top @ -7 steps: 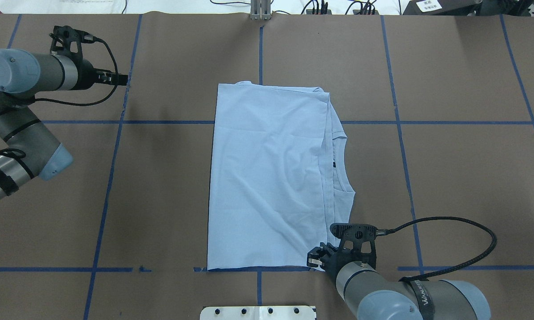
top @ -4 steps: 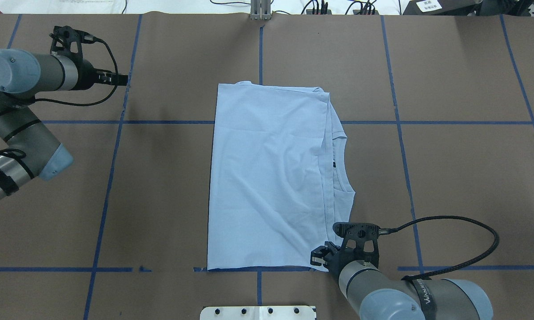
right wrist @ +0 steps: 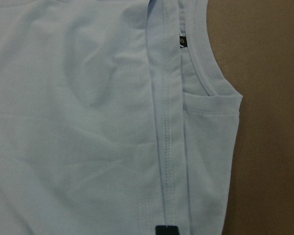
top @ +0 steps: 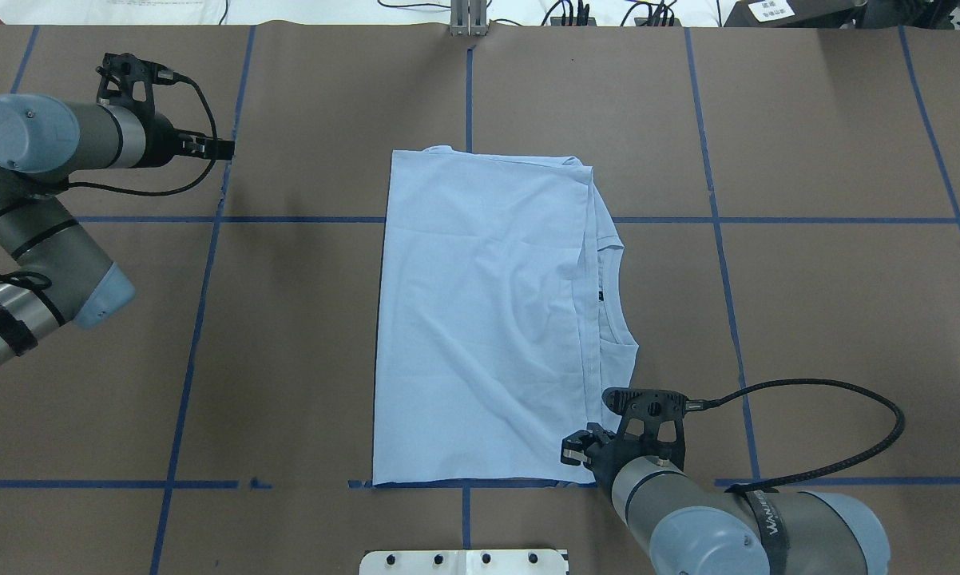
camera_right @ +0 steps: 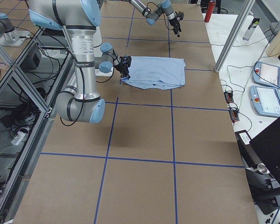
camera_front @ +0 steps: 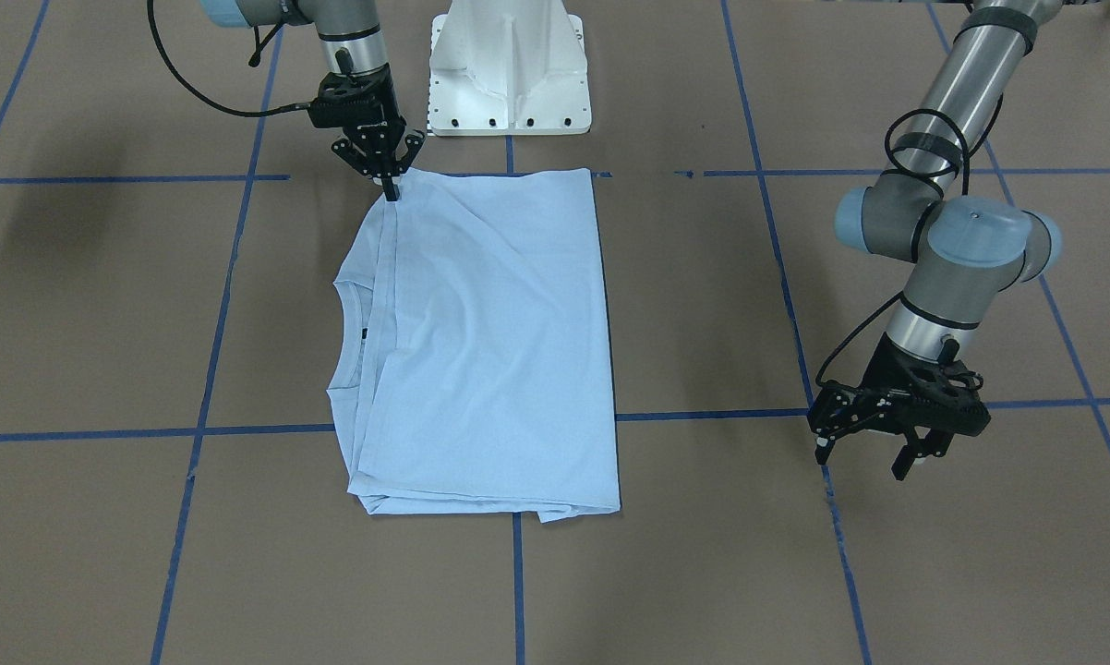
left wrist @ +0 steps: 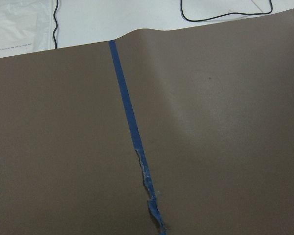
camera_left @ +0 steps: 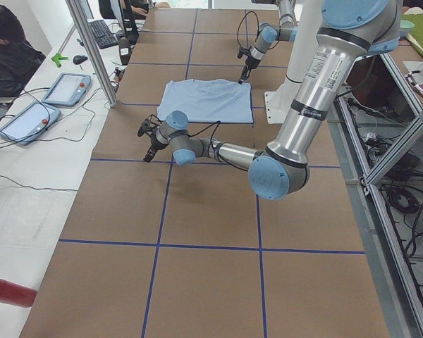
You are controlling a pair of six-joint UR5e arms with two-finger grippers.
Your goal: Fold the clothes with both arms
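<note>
The light blue T-shirt (top: 480, 319) lies folded flat at the middle of the table, with its ribbed collar (top: 612, 295) and dark neck label (right wrist: 182, 42) at its right side. The palm print is hidden. My right gripper (camera_front: 391, 191) is at the shirt's near right corner, its fingertips closed together on the hem; it also shows in the overhead view (top: 569, 455). My left gripper (camera_front: 862, 460) is open and empty, low over bare table far to the shirt's left; it also shows in the overhead view (top: 226, 149). The left wrist view shows brown table and blue tape.
The white pedestal base (camera_front: 509, 69) stands at the near edge just in front of the shirt. Blue tape lines (top: 200, 319) grid the brown table. Cables and a metal post (top: 468, 20) line the far edge. A seated person and tablets (camera_left: 63, 88) are beyond it.
My right gripper has shifted slightly away from the near edge along the shirt's right side. My left gripper has moved a little. The shirt lies as before.
</note>
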